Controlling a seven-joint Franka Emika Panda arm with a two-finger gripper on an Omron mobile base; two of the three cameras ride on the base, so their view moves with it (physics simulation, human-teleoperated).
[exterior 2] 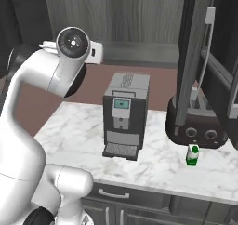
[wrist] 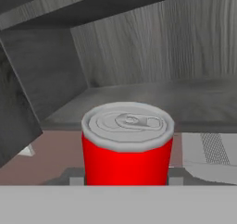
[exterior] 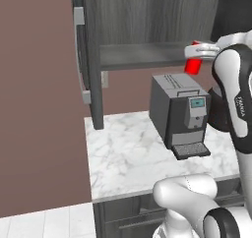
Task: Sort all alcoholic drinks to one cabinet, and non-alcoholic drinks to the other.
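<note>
1. The hand (exterior: 199, 52) is seen raised in front of the open wall cabinet (exterior: 147, 20), level with the front edge of its lower shelf (exterior: 142, 55).
2. The hand is clenched on the red can (exterior: 193, 64); in the left base view the can hangs just below the white hand body, upright, its red side showing against the brown wall.
3. In the hand view the red can (wrist: 127, 144) is observed upright between the fingers, silver lid and pull tab uppermost, with the grey wood-grain cabinet interior (wrist: 152, 47) directly beyond it.
4. The can is held outside the cabinet, just before the shelf edge (wrist: 139, 126); it is not resting on the shelf.
5. The cabinet door (exterior: 91, 55) is recorded as swung open to the left in the left base view, with its silver bar handle (exterior: 78, 50) on the outer edge.
6. A dark grey coffee machine (exterior: 179, 114) stands on the marble tabletop (exterior: 123, 153) lower than the held can, beyond it and to its right.
7. In the right base view a green-and-white bottle (exterior 2: 192, 155) stands upright on the tabletop (exterior 2: 153, 168), just in front of a dark toaster (exterior 2: 197, 119) and well apart from the coffee machine (exterior 2: 124, 115).
8. A second open cabinet door (exterior 2: 197, 47) with a bar handle (exterior 2: 208, 43) is noted above the toaster in the right base view.
</note>
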